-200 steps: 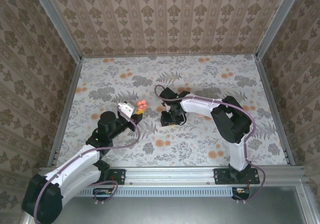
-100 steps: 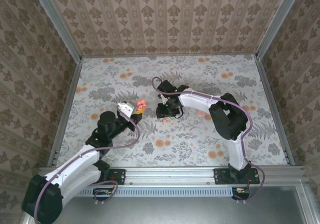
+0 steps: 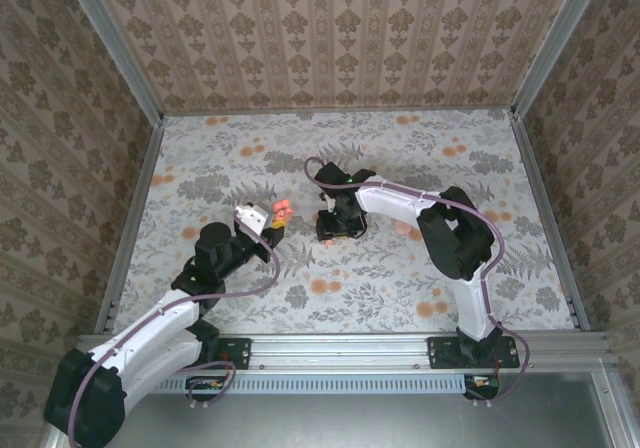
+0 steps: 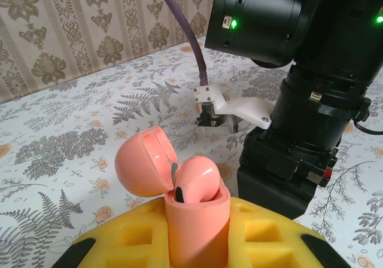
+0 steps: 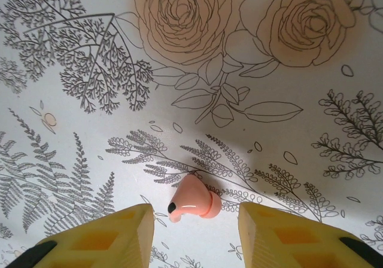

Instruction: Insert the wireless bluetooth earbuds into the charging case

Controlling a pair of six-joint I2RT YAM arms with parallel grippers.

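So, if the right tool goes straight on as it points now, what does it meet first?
Probably the loose earbud, lying on the floral cloth ahead of the right tool; depth unclear.

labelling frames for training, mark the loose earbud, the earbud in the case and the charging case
loose earbud (image 5: pixel 192 203), right wrist view, its rounded body
earbud in the case (image 4: pixel 197 178), left wrist view, its glossy top
charging case (image 4: pixel 197 233), left wrist view, front wall of its base

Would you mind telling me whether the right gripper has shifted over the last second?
Yes. The right gripper has moved slightly toward the far wall, away from the orange flower print on the cloth.
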